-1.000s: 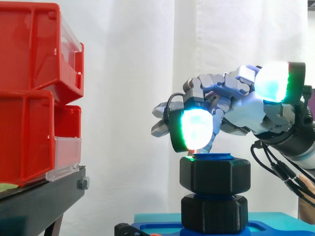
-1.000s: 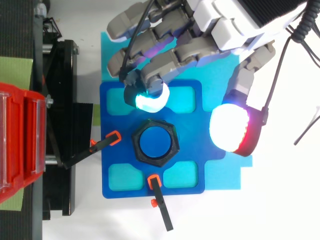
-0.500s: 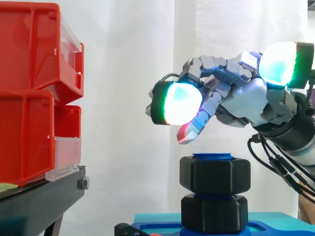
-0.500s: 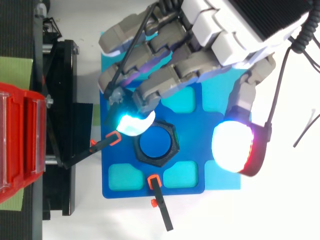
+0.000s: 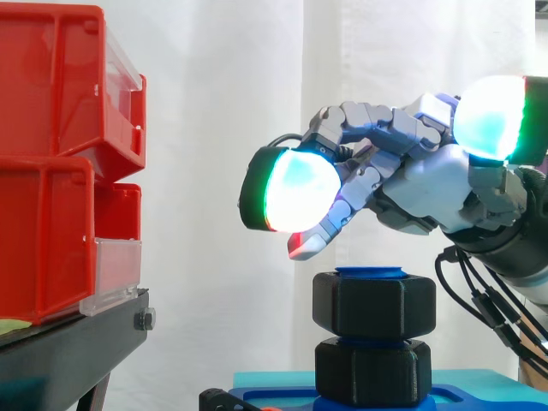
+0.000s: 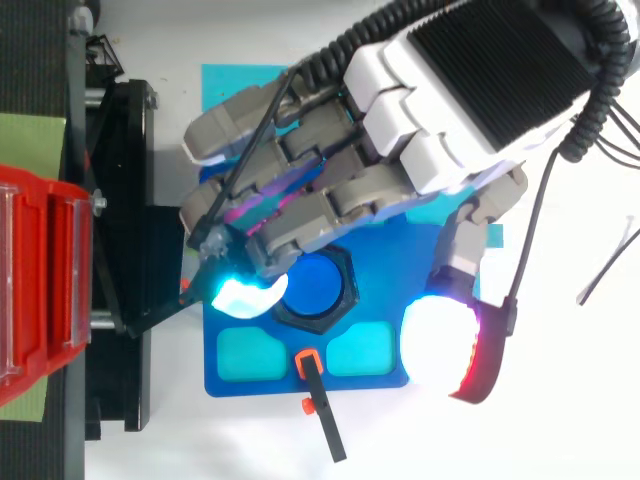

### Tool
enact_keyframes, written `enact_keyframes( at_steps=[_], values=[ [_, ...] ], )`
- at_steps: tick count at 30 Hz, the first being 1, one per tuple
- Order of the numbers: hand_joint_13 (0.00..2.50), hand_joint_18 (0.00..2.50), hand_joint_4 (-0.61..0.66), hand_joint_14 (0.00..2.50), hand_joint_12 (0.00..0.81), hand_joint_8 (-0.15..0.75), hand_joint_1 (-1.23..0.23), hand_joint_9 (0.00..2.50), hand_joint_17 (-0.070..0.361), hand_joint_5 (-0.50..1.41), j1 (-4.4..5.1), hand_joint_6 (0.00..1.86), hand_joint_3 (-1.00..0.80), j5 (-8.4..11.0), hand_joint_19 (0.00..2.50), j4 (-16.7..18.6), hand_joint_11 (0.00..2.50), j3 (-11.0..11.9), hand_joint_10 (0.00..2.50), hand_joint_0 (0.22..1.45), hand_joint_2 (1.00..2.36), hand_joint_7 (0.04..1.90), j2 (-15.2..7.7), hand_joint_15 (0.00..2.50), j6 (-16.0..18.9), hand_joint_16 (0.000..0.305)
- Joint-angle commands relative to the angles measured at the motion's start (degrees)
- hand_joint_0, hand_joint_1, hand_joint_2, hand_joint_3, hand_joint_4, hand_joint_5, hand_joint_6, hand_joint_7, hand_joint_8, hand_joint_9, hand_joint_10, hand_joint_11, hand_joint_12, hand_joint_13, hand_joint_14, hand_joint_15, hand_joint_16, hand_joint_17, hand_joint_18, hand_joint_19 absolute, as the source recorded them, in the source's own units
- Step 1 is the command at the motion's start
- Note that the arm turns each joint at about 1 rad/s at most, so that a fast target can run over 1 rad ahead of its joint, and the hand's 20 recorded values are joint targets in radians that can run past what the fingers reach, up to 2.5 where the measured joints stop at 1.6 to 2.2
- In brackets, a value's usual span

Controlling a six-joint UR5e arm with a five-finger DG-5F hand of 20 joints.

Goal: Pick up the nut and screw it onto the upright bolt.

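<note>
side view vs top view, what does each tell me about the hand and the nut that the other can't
Side view: the hand hangs above the nut with a clear gap. The nut sits near the top of the blue bolt, over a second black hex piece.
Top view: the fingers overlap the nut's upper left edge, with the thumb to its lower right. The blue base plate has two orange-tipped clamps at its edges.
Both: an open hand holding nothing, the nut on the bolt, and red bins to the left.
</note>
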Motion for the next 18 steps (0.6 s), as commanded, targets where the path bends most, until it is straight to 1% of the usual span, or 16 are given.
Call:
enact_keyframes(
  at_steps=[1,4,16,18],
  values=[
    [0.55,0.28,0.22,0.0,0.243,0.189,-0.11,0.97,0.062,-0.07,0.38,0.5,-0.5,0.78,0.03,0.6,0.0,-0.7,0.0,0.51,1.0,0.8,0.0,0.0,-0.3,0.028],
    [0.54,0.28,0.21,0.0,0.244,0.188,-0.11,0.96,0.063,-0.07,0.38,0.5,-0.5,0.96,0.04,0.7,0.0,-1.1,0.0,0.51,1.0,0.79,0.0,0.0,-0.3,0.028],
    [0.54,0.27,0.22,0.0,0.248,0.193,-0.12,0.94,0.064,-0.08,0.38,0.5,-0.5,0.96,0.03,0.7,0.0,-1.1,0.0,0.5,1.0,0.79,-0.1,0.0,-0.8,0.028],
    [0.54,0.28,0.21,0.0,0.248,0.191,-0.13,0.94,0.064,-0.08,0.38,0.5,-0.5,1.22,0.04,1.0,0.0,-0.8,0.0,0.5,1.0,0.79,-1.2,0.0,-0.5,0.028]
  ],
)
